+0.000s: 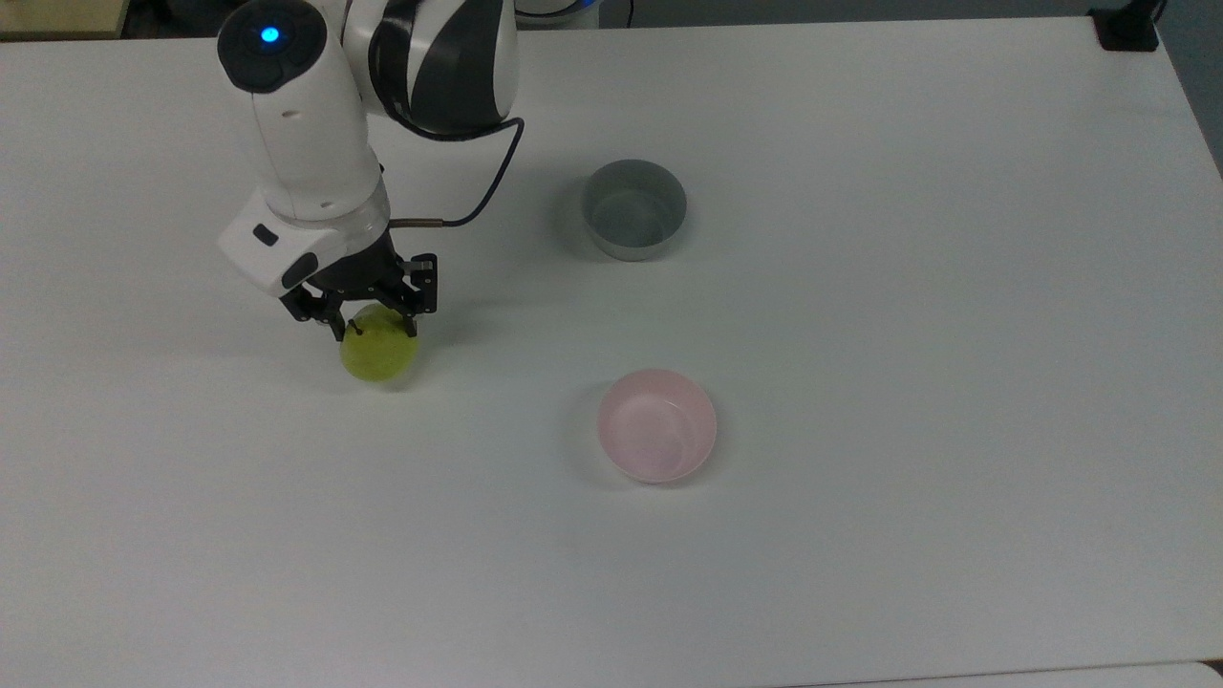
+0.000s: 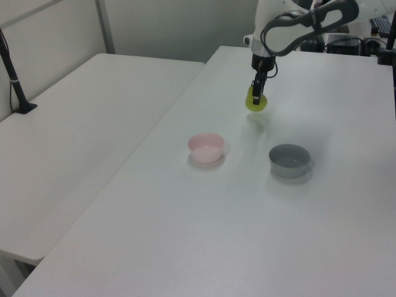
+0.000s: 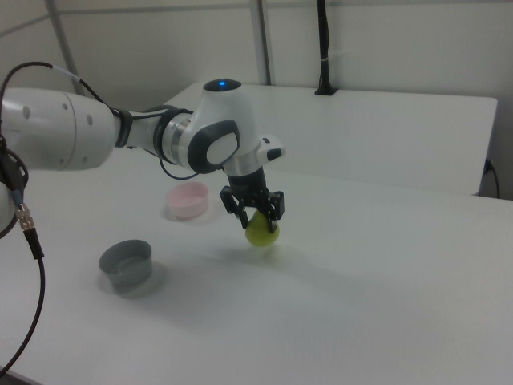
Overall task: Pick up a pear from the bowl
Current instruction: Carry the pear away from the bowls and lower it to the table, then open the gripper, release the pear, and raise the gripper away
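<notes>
Top view, L to R: tool (image 1: 377,333) is clamped on the pear (image 1: 380,356) from above, stem up betw. the fingers, pear hanging directly under it and low over the table (image 1: 860,334); whether it touches the table I can't tell. Pink bowl (image 1: 656,425) lies well apart toward the top view's right and sits empty, w/ grey bowl (image 1: 633,208) further up. Bare, flat table all round the pear, so room isn't a constraint for whatever move follows.

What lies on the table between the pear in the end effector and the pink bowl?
Nothing. In the top view, the stretch of white table between the pear and the pink bowl is bare; the grey bowl stands off that line.
</notes>
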Controlling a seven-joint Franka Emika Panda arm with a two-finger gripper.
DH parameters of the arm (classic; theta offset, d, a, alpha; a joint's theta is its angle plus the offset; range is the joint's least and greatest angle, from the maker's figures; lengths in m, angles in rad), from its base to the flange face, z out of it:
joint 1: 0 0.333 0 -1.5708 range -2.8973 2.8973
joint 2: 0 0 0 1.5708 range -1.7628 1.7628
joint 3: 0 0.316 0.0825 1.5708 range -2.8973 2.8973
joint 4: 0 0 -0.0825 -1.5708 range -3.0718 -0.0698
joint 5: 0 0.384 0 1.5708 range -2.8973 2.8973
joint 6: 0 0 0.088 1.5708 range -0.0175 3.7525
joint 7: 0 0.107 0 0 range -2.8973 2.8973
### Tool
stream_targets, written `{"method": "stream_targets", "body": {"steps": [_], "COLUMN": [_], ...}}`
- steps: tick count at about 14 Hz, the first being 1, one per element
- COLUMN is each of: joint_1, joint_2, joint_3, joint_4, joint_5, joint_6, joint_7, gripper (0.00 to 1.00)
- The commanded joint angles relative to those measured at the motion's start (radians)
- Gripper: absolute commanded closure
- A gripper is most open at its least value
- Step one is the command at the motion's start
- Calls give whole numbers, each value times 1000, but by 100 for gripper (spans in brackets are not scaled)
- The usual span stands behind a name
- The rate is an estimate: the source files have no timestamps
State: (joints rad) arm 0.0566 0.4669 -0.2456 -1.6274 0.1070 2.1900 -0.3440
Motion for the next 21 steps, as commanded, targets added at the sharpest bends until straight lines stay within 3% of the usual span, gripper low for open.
{"method": "stream_targets", "body": {"steps": [1,3,5,8,12,14,18,21], "joint_1": [12,12,11,14,52,92,95,17], "joint_2": [33,33,27,-60,-290,-393,-430,-430], "joint_3": [2,2,2,0,-1,3,20,92], "joint_4": [-9,-9,-9,0,27,27,27,29], "joint_5": [-23,-23,-20,-10,-26,-87,-92,-92], "joint_6": [33,48,42,-68,-353,-504,-546,-546], "joint_7": [-20,-18,-4,44,242,321,345,347], "gripper": [70,67,0,0,0,0,0,0]}}
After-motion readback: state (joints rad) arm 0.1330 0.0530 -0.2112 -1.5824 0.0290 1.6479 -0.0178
